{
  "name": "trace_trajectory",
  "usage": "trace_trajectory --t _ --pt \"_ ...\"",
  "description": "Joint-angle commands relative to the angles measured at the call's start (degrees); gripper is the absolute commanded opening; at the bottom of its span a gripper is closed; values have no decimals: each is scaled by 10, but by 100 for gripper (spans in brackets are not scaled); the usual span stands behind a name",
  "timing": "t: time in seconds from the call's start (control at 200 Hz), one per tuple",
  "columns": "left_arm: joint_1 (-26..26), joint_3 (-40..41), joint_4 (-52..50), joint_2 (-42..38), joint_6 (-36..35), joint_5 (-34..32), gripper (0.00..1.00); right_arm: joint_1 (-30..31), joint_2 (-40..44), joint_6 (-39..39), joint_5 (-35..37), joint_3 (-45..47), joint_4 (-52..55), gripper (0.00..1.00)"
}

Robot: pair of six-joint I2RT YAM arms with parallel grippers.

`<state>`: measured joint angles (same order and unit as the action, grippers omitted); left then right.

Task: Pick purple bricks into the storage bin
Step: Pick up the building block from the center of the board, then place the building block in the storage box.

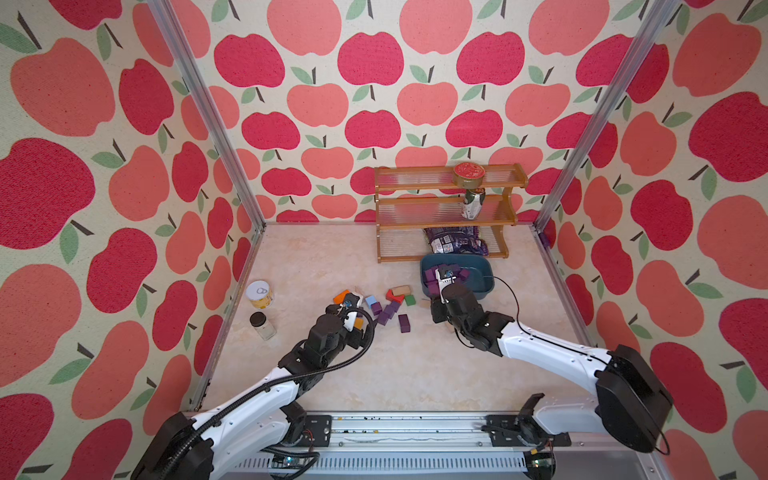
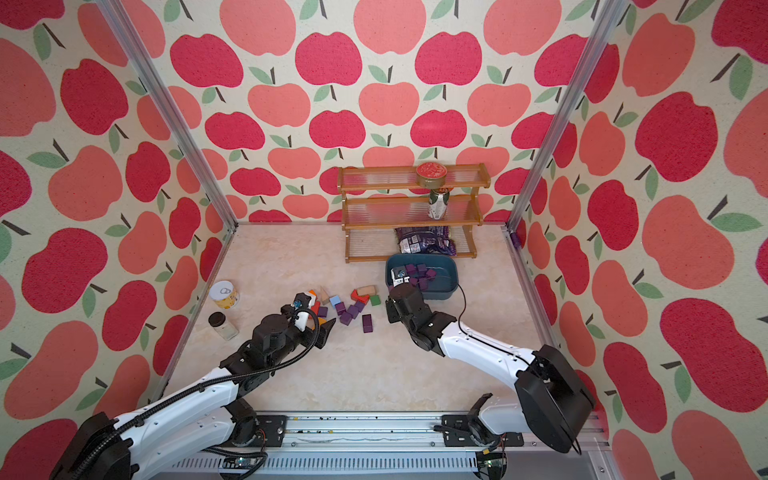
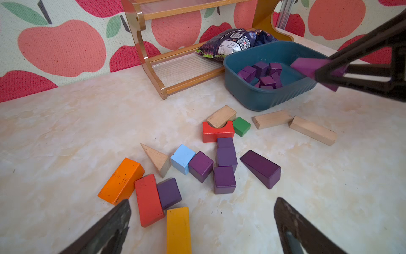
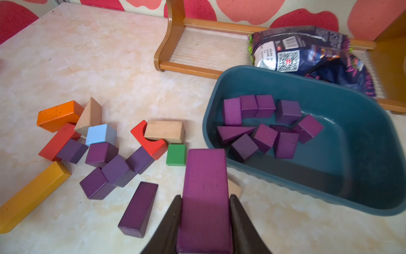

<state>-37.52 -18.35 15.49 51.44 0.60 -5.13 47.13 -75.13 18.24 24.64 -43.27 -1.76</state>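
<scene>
- Purple bricks (image 3: 224, 179): about six lie loose on the table (image 3: 66, 143) beside the storage bin (image 4: 362, 158), mixed with coloured blocks (image 3: 122, 181) and tan blocks (image 3: 272, 119). Some ten more lie inside the bin.
- Held brick (image 4: 205, 171): a long purple cuboid clamped across its two long flat sides by the right gripper (image 4: 205, 198). It hangs at the bin's rim, on the side facing the loose group, and is not yet released.
- Handling, as judged: painted wood, rigid and light, matte enough to resist slipping, with no risk of crushing. The best hold is across two parallel flat faces near mid-length. On the tapered long brick (image 3: 261, 169), that means the upright side faces rather than the slope.
- Left gripper (image 3: 202, 201): jaws spread wide and empty, poised over the end of the loose group farthest from the bin.
- Beyond the bin: shelf rack (image 3: 153, 72), with a snack bag (image 3: 232, 41) on its lowest tier, just behind the bin's rim.
</scene>
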Motion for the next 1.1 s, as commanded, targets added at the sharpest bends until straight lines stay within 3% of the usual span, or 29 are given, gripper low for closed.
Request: trace_trajectory --t 0.0,0.355,0.675,1.095 --pt "3 -14 -2 3 10 -8 99 -28 27 -39 18 -19 35 34" --pt "3 -16 -1 13 11 -12 99 -139 33 -66 -46 -45 65 37" --pt "3 -13 6 19 7 -20 99 -222 -68 -44 -119 -137 105 36" --pt "4 -10 15 32 -2 -34 100 -266 -212 -38 -118 -246 152 32"
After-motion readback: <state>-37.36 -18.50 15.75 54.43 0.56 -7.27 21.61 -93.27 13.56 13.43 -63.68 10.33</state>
